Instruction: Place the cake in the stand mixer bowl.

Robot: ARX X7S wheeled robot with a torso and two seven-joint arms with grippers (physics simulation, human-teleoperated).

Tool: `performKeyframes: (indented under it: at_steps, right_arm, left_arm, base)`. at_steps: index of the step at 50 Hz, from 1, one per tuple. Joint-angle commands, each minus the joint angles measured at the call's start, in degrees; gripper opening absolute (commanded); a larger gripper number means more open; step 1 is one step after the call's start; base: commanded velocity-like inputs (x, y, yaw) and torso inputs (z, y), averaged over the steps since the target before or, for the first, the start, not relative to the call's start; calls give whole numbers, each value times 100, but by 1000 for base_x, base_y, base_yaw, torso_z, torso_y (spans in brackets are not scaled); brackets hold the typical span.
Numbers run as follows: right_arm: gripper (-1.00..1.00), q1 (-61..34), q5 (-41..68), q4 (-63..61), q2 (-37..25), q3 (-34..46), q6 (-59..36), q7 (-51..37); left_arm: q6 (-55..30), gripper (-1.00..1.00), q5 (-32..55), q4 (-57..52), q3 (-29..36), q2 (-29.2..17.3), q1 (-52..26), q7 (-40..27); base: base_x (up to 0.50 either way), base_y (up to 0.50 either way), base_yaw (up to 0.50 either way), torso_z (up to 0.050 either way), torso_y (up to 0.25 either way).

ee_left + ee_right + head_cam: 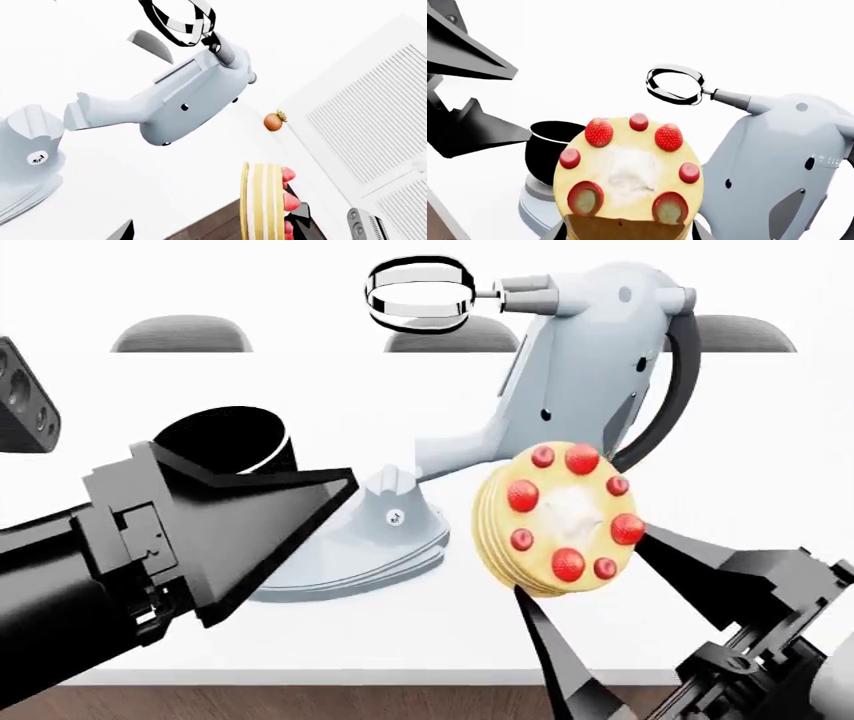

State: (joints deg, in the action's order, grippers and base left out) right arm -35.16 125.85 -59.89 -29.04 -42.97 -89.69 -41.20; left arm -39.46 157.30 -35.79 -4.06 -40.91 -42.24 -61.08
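Left wrist view: we see the cake [262, 202] edge-on, its strawberries facing away from the mixer [167, 107], whose tilted head carries the whisk [180, 17]. A small orange fruit [274, 121] lies beyond, and a louvred door [373, 120] fills one side. The left pincer's two fingertips show at the bottom edge, set apart.

Head view: we find the cake [561, 518] lifted off the white tabletop [400, 640] and turned on edge, iced face toward the camera, grasped between the two dark fingers [567, 660] of the right pincer [607, 580]. It hangs in front of the mixer [574, 390], right of the black bowl [227, 440], not in it. The bowl sits on the mixer base [360, 550], partly hidden by the left pincer [254, 530]; that one is open. The whisk [420, 290] points left above.

Right wrist view: we see the cake [627, 175] close up, clamped at its near edge. The bowl [550, 150] stands behind it on the base, with the whisk [675, 85] higher and the left arm [467, 100] at the side.
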Motion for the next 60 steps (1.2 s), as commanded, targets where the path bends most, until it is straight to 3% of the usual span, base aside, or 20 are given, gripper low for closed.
performKeyframes:
  at_steps: [1, 12, 37, 60]
  right_arm:
    - [-100, -133, -1320, -10, 306, 602, -29, 766]
    - [-100, -246, -731, -10, 192, 504, -28, 306]
    - [-100, -289, -650, -10, 244, 546, -29, 304]
    - [-100, -409, 562, -10, 272, 235, -28, -497]
  left_arm:
    - [-228, 100, -7, 212, 228, 157, -44, 250]
    - [-82, 100, 90, 0, 355, 126, -275, 164]
    - [-152, 100, 22, 123, 658, 336, -588, 367]
    - [-374, 100, -225, 428, 1045, 553, -761, 554]
  base:
    - [0, 0, 0, 0, 0]
    - [0, 0, 0, 0, 1]
    - [0, 0, 0, 1, 0]
    - [0, 0, 0, 0, 0]
